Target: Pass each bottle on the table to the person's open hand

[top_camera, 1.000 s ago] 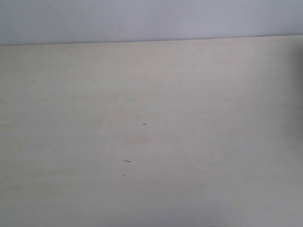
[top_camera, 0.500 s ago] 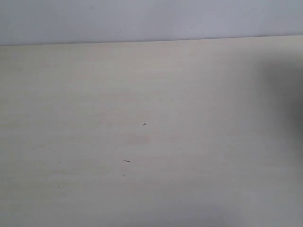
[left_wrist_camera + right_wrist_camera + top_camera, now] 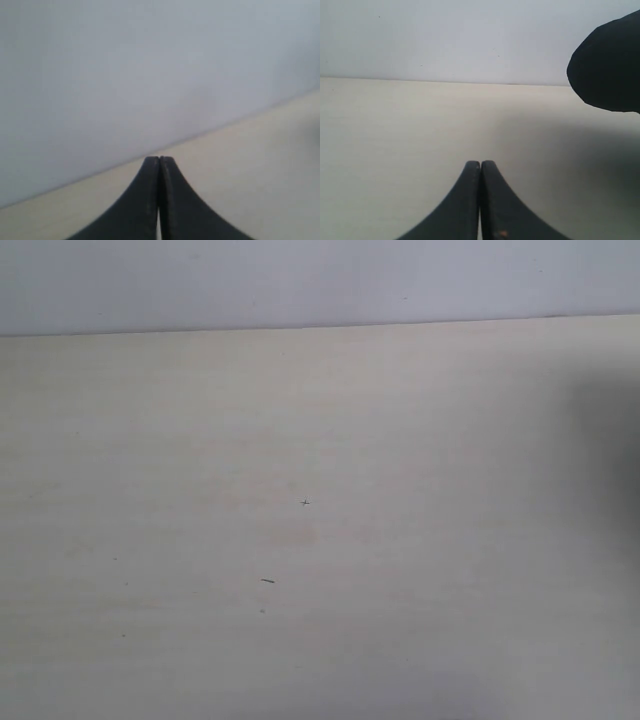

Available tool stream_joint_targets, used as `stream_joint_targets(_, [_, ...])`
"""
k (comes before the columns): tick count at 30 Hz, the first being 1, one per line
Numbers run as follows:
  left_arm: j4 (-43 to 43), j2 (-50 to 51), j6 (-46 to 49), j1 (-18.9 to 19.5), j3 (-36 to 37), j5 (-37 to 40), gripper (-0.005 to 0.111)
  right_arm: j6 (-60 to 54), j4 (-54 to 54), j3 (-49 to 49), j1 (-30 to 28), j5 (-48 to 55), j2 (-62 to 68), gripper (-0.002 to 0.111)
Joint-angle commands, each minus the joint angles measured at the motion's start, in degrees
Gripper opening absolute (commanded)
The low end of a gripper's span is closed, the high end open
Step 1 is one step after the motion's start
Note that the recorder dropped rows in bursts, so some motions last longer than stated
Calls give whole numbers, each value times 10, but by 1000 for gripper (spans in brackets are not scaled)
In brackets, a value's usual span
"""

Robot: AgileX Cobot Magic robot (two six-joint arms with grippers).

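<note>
The pale beige table (image 3: 300, 440) fills the exterior view with only tiny dark specks on it. No bottle shows in any view, and no person's open hand shows. Neither gripper appears in the exterior view. In the left wrist view my left gripper (image 3: 159, 159) is shut, its black fingers pressed together with nothing between them, over the table (image 3: 250, 165). My right gripper (image 3: 480, 163) is likewise shut and empty above the table (image 3: 395, 130) in the right wrist view.
A plain grey-white wall (image 3: 300, 280) rises behind the table's far edge. A dark blurred shape (image 3: 610, 65) enters the right wrist view at one side and casts a shadow on the table. A soft shadow (image 3: 615, 440) lies at the exterior view's right edge.
The soft shadow at the right edge of the exterior view has grown from a faint trace. The table itself looks the same.
</note>
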Motion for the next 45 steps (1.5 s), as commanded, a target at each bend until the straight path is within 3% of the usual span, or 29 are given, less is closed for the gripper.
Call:
stream_joint_targets(1, [3, -163, -191, 0, 58, -122, 0, 1, -4, 2, -2, -4, -4, 0])
stream_joint_targets(8, [3, -339, -249, 0, 162, -102, 0, 1, -4, 2, -2, -4, -4, 0])
stream_joint_targets(15, [14, -373, -248, 1, 194, -108, 0, 1, -4, 2, -2, -4, -4, 0])
stream_joint_targets(17, [54, -366, -258, 1, 195, -105, 0, 1, -4, 2, -2, -4, -4, 0])
stream_joint_targets(19, [139, -357, -325, 1, 195, -104, 0, 1, -4, 2, -2, -4, -4, 0])
stream_joint_targets(21, [281, -350, -447, 1, 196, -105, 0, 1, -4, 2, -2, -4, -4, 0])
stream_joint_targets(26, [662, -323, -814, 1, 215, -125, 0, 1, -4, 2, -2, -4, -4, 0])
stream_joint_targets(30, [777, -318, -1012, 0, 269, -225, 0, 1, -4, 2, 9, -4, -4, 0])
stream_joint_targets(33, [839, -324, -1113, -5, 301, -244, 0, 1, -4, 2, 20, -4, -4, 0])
stream_joint_targets(35, [870, -338, -1125, -26, 318, -258, 0, 1, -4, 2, 20, -4, -4, 0])
stream_joint_targets(38, [924, -377, -1116, -98, 333, -287, 0, 1, -4, 2, 20, -4, -4, 0])
stream_joint_targets(42, [943, -415, -1030, -204, 334, -262, 0, 1, -4, 2, 20, -4, -4, 0])
stream_joint_targets(45, [943, -419, -1018, -242, 334, -234, 0, 1, -4, 2, 20, -4, -4, 0])
